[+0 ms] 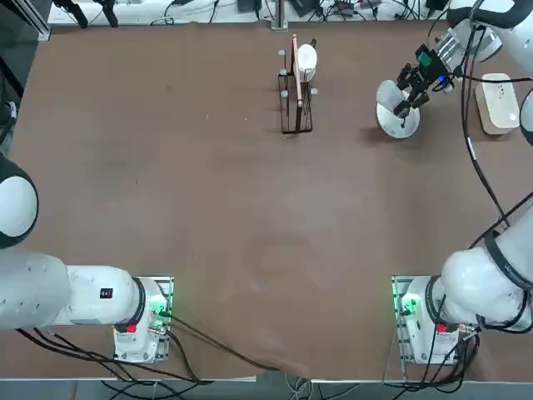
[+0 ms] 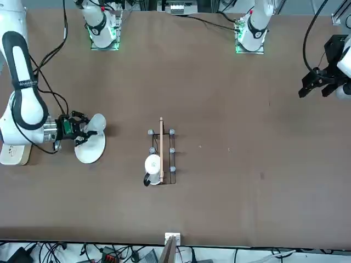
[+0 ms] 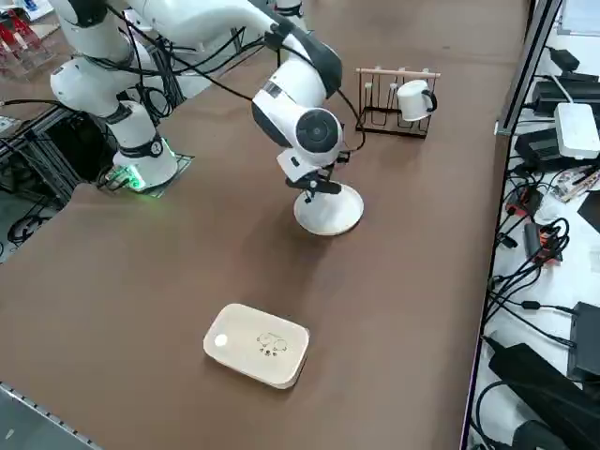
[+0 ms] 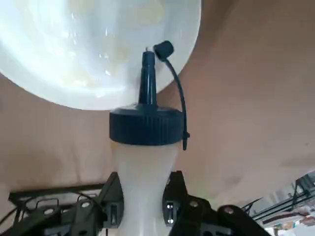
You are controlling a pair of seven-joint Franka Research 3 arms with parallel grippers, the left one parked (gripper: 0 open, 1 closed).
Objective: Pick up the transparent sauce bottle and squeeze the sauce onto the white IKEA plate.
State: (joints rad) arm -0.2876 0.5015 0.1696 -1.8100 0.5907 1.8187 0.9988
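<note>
the translucent pale-cream sauce bottle (image 4: 143, 182) is being pinched by the right claw (image 4: 142, 204), black fingers (image 4: 112, 199) pressed on both sides of its soft waisted body. the ribbed dark blue cap (image 4: 145, 125) w/ a slim nozzle is being pointed at the white plate (image 4: 74, 49), round, glossy, shallow raised rim; the small tethered stopper (image 4: 164, 49) is hanging open beside the nozzle tip.

in the top view the claw (image 1: 414, 90) is being held over the plate (image 1: 391, 121) at the far right part of the matte brown table (image 1: 208, 233), bottle mostly hidden by the claw there. whether the nozzle is touching the plate cannot be told.

a cream rounded-rect. block (image 3: 257, 344), smooth, is lying near the table's right edge, apart from the plate (image 3: 333, 214). a thin black wire rack (image 1: 296, 104) w/ a wooden stick and a small white round piece (image 1: 306, 58) is standing left of the plate, well apart.
</note>
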